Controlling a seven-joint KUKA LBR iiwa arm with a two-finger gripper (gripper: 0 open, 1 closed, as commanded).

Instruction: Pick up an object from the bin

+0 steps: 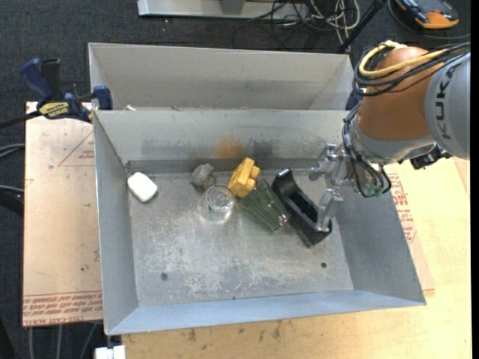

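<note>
- The thing nearest the gripper is a long black boxy object [294, 199]. It lies slantwise on the right side of the bin floor, its upper end toward the back wall and its lower end toward the right slope.
- The gripper [326, 212] hangs at that lower right end, down near the floor and against the object's edge. Whether it touches cannot be told, nor whether it is open or closed on anything.
- Above it sits the arm's rounded orange cover [393, 99], with yellow cable looped over the top.
- Just left of the black object lies a greenish see-through piece [262, 206], touching or nearly touching it.
- Further left come a yellow toy [243, 178], a clear cup [218, 203] and a small grey lump [200, 175], close together near the back wall.
- A white oval thing [142, 187] lies apart, by the left slope.
- The bin [239, 271] is grey metal with sloping walls. Its floor is scuffed and bare toward the front.
- Around the bin the floor [224, 30] is dark, with a tangle of cables [337, 6] at the top.
</note>
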